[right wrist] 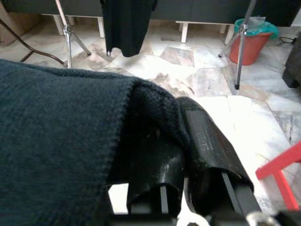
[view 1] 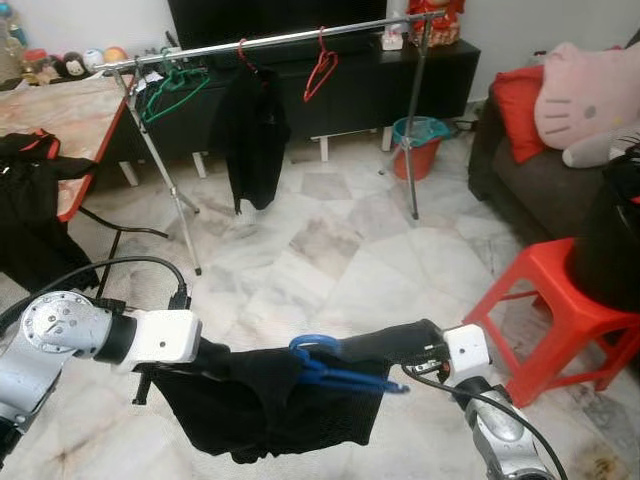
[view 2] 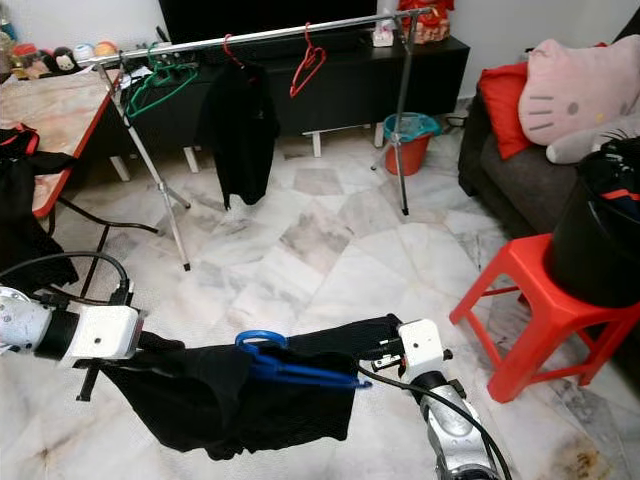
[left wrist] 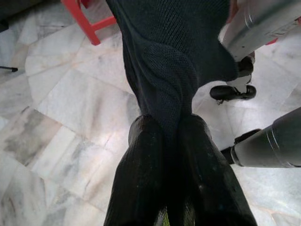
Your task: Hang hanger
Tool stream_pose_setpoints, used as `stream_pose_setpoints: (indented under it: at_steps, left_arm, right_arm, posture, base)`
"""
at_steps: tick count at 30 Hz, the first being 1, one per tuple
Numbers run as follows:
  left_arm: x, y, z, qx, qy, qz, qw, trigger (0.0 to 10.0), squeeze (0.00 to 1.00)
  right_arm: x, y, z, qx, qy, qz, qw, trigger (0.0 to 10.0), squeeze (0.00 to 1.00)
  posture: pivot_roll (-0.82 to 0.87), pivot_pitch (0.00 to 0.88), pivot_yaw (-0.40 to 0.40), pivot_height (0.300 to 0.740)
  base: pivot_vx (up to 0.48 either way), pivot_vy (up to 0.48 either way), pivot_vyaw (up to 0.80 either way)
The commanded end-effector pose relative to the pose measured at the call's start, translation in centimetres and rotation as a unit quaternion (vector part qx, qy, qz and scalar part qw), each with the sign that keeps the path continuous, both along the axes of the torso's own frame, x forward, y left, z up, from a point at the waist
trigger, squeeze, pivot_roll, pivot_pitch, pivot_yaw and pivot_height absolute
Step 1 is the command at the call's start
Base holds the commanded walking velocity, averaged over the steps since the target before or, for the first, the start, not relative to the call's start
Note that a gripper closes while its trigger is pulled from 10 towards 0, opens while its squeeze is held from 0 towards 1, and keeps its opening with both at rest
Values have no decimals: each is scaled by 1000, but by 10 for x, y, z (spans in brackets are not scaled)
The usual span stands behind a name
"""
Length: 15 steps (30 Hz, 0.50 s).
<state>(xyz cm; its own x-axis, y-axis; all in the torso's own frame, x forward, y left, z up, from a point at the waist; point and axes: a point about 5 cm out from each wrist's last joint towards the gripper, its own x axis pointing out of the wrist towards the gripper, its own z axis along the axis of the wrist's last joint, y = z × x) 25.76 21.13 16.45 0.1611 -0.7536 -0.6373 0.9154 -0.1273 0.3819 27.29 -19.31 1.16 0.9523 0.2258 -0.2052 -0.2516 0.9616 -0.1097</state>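
Fabric spans the gap between our two grippers: a black garment [view 1: 262,405] on a blue hanger [view 1: 335,370], held low in front of us above the marble floor [view 1: 330,250]. Our left gripper [left wrist: 165,141] is clamped on one bunched end of the cloth, both fingers pressed against the fold. Our right gripper [right wrist: 181,141] is closed on the other end, with the knit draped over its fingers. The hanger's long axis runs from one gripper toward the other, its hook nearer the middle, well away from the right gripper's tips.

From both hands the clothes rail [view 1: 270,42] lies well ahead and higher, roughly parallel to the line between our grippers. It already carries green hangers [view 1: 172,88], a hanging black garment [view 1: 252,135] and a red hanger [view 1: 321,68]. We judge the bare stretch beyond the red hanger, on the right gripper's side, to be the likeliest spot, so the hook must travel forward and up.
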Motion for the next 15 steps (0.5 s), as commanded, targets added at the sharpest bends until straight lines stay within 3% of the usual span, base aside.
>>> stream_pose_setpoints:
  at_steps: [1, 7, 15]
  left_arm:
    - [-1, 4, 7, 1, 0, 1, 1000, 10000, 0]
    - [-5, -2, 19, -43, 15, -16, 999, 10000, 0]
    - [-22, -4, 3, 20, 80, -63, 995, 10000, 0]
  right_arm:
    - [0, -6, -1, 11, 6, -23, 1000, 0, 0]
    - [-4, -7, -7, 12, 22, -27, 999, 0, 0]
    - [-6, -4, -10, 11, 31, -27, 999, 0, 0]
  posture:
    - [-140, 0, 31, 740]
    - [-139, 0, 28, 740]
    - [-140, 0, 34, 740]
  base:
    - [0, 0, 0]
    - [0, 0, 0]
    - [0, 0, 0]
